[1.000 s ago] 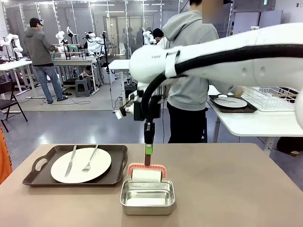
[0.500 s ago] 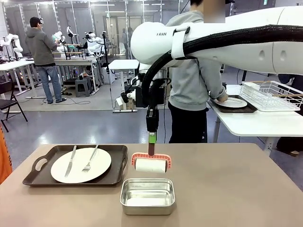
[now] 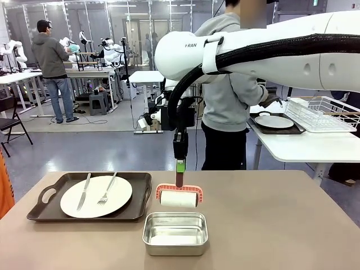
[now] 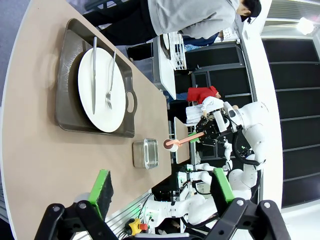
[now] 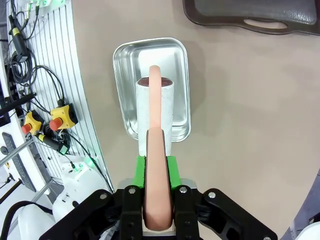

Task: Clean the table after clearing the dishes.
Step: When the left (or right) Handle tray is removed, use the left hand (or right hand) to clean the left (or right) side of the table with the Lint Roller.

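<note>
Holding a lint roller (image 3: pixel 179 198) above the steel pan (image 3: pixel 175 247), the right gripper (image 3: pixel 179 166) has its jaws clamped on the roller's pink handle.

From the right wrist, the white roll (image 5: pixel 155 107) hangs over the pan (image 5: pixel 125 75) without touching it, and the pan sits at the near middle of the table (image 3: pixel 281 225). The left gripper (image 4: pixel 162 186) hangs high over the table's end, jaws wide apart with nothing between them. To the pan's left, the near plate (image 3: pixel 121 194) lies on a dark tray (image 3: pixel 140 194) on the table, with a knife (image 3: pixel 83 191) and a fork (image 3: pixel 107 189) on it. The far plate (image 3: pixel 274 121) sits on its own tray (image 3: pixel 292 130) on the white table (image 3: pixel 315 147), beside a wire rack (image 3: pixel 320 112), where a person (image 3: pixel 230 95) stands.
</note>
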Robot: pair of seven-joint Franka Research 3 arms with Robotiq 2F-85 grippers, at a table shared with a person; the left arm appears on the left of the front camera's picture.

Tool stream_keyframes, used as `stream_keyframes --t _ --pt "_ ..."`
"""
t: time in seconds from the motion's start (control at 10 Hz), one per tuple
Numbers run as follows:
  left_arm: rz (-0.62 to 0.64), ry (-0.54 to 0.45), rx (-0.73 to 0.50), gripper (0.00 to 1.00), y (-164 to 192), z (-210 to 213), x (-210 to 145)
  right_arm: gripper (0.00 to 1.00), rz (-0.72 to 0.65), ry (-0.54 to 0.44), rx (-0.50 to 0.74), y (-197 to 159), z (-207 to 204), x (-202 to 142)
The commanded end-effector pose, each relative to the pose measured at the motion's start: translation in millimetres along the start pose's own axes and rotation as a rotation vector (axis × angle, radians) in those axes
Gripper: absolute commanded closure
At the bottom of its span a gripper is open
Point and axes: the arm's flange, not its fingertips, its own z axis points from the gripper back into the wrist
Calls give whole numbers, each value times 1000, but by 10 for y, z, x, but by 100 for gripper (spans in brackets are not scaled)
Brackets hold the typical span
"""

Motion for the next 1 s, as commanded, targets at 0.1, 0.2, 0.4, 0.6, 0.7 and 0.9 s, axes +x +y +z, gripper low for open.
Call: stream_keyframes --t 0.1,0.2,0.4,0.6,0.7,0.9 --pt "-10 1 -8 0 -6 25 -14 100 15 -15 -1 31 13 1" --pt "-10 1 -8 0 -6 25 -14 100 15 -15 -1 31 13 1" --pt "-10 1 -8 0 -6 25 -14 100 15 -15 -1 31 13 1" --pt "-10 1 -8 0 -6 25 -14 100 15 -15 -1 31 13 1" --pt "-10 1 -8 0 -6 25 -14 100 15 -15 -1 31 13 1" --pt "-10 1 -8 0 -6 25 -14 80 -106 -163 83 -74 93 -130"
